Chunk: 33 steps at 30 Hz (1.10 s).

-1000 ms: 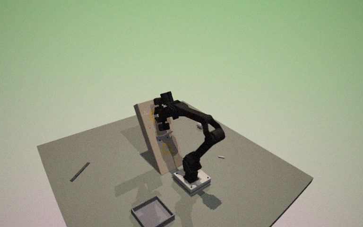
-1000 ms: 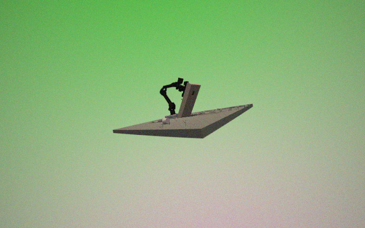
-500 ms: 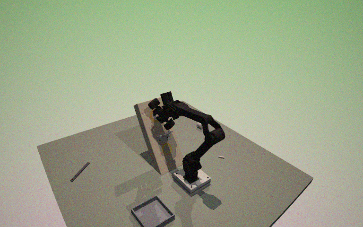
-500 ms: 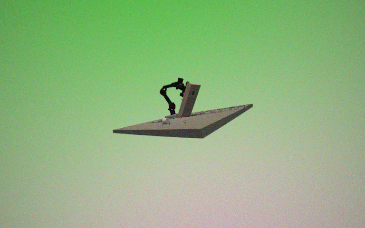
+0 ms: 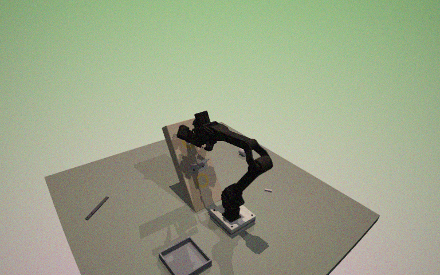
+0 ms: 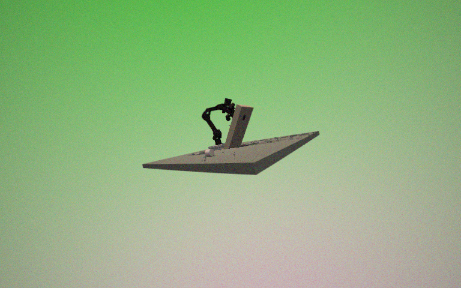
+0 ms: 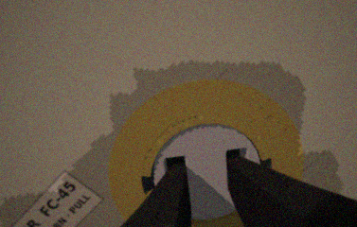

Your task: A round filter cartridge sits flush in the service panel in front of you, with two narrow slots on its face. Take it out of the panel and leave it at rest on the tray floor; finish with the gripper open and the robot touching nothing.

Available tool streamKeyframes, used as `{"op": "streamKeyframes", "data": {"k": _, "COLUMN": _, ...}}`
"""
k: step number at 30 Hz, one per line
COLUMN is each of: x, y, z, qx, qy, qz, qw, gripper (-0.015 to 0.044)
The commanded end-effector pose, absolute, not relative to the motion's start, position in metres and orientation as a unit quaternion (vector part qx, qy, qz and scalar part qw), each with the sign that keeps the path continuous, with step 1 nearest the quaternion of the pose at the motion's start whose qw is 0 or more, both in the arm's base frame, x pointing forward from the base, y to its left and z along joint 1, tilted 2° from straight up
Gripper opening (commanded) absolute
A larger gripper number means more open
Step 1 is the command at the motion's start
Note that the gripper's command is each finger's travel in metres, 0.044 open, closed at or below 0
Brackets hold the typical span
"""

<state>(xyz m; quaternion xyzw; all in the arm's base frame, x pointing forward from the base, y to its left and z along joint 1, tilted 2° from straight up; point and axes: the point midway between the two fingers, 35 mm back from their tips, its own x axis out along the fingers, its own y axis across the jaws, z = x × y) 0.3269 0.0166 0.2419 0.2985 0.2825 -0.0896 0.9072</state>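
Note:
The round pale filter cartridge (image 7: 204,142) sits inside a wide yellow ring (image 7: 204,101) on the service panel (image 5: 198,203) (image 6: 239,130) (image 7: 47,71). Dark notches show at its left and right rim in the wrist view. I cannot tell whether its face is exactly flush. My gripper (image 7: 204,165) has one fingertip in each slot and is shut on the cartridge's middle part between the slots. In the top view the arm hides the cartridge. The grey square tray (image 5: 182,260) stands on the table at the front, with nothing in it.
A grey bracket (image 5: 200,165) sticks out of the panel below the gripper, above a second, smaller yellow ring (image 5: 197,179). A label (image 7: 63,203) is beside the cartridge. A dark bar (image 5: 96,208), a small white rod (image 5: 268,190) and a white round object (image 5: 241,152) (image 6: 209,152) lie on the table.

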Motion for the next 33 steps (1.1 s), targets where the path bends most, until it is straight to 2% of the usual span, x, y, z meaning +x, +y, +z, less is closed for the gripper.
{"op": "streamKeyframes", "data": {"k": 1, "x": 0.3369, "y": 0.0169, "z": 0.2379, "qx": 0.219, "qy": 0.287, "qz": -0.066, "qw": 0.930, "gripper": 0.0000}}
{"op": "streamKeyframes", "data": {"k": 10, "x": 0.3376, "y": 0.0168, "z": 0.2374, "qx": 0.273, "qy": 0.282, "qz": -0.083, "qw": 0.916, "gripper": 0.0000}}
{"op": "streamKeyframes", "data": {"k": 33, "x": 0.3376, "y": 0.0168, "z": 0.2374, "qx": 0.273, "qy": 0.282, "qz": -0.083, "qw": 0.916, "gripper": 0.0000}}
